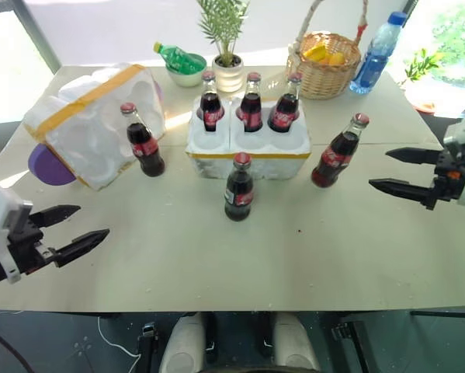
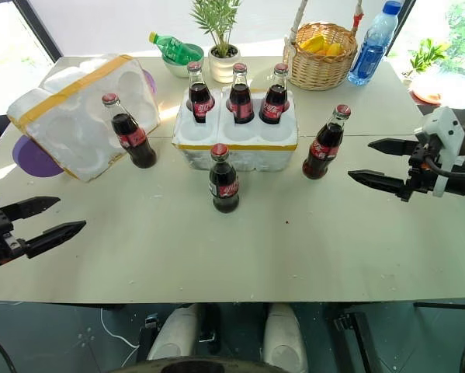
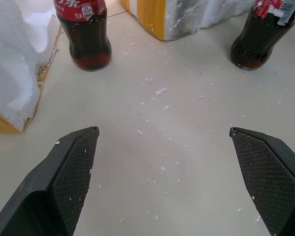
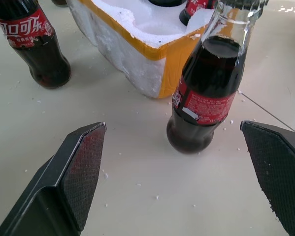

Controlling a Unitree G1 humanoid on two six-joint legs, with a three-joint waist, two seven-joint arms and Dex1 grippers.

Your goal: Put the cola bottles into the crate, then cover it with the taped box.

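Grippers first: left gripper (image 1: 71, 227) at lower left and right gripper (image 1: 393, 170) at right edge both hang spread and empty, arms cut off by the frame. Three glass cola bottles (image 1: 238, 188) stand loose mid-table. Behind, the styrofoam crate (image 1: 248, 148) holds three more in its far holes. The taped box (image 1: 92, 124) lies tilted at upper left, hiding a purple thing.

Strong daylight pours in from the windows behind the desk (image 1: 216, 264), washing out its far edge. Bottles cast short, soft shadows toward the near edge. Head views bend slightly at the corners; wrist views stay sharp.
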